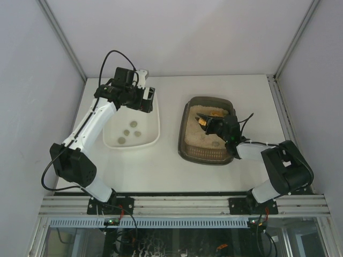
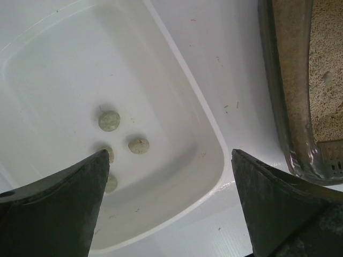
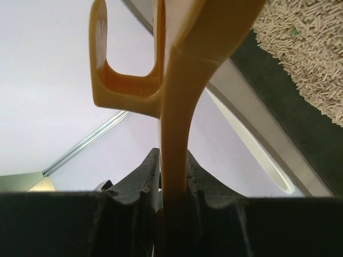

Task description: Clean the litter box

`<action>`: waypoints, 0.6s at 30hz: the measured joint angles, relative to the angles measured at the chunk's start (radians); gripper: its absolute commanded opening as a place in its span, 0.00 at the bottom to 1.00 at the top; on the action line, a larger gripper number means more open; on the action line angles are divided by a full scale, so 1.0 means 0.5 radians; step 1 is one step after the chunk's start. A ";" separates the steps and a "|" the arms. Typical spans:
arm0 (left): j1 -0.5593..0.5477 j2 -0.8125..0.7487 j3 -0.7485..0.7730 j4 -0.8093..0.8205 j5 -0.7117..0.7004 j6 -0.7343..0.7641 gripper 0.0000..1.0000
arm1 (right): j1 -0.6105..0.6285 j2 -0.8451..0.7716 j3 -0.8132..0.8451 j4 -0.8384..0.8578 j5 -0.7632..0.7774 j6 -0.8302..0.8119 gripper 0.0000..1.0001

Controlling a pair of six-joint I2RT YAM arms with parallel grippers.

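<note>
The litter box (image 1: 185,128), a dark rounded tray with pale beige litter (image 1: 199,138), stands right of centre. My right gripper (image 1: 215,125) hangs over its far half, shut on the handle of a yellow scoop (image 1: 204,119). The right wrist view has the scoop handle (image 3: 177,107) pinched between the black fingers (image 3: 147,174), with litter (image 3: 305,53) and the box's dark wall (image 3: 270,93) at the upper right. My left gripper (image 1: 146,99) is open over the far end of a white tray (image 1: 156,128). The left wrist view shows the left gripper (image 2: 170,155) empty above that tray.
Several round grey-green clumps (image 2: 109,120) lie on the white tray's floor (image 2: 64,69). The litter box's ribbed rim (image 2: 292,80) runs along the right edge of the left wrist view. Enclosure walls stand close on both sides and at the back.
</note>
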 measured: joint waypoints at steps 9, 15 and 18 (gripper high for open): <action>0.000 0.000 0.000 0.000 0.001 0.001 1.00 | 0.018 0.195 0.004 0.119 0.015 -0.002 0.00; 0.000 0.000 0.000 0.000 0.000 0.001 1.00 | 0.023 0.232 0.008 0.179 0.011 -0.002 0.00; 0.000 0.000 0.000 0.000 0.000 0.001 1.00 | 0.023 0.232 0.029 0.171 0.008 -0.002 0.00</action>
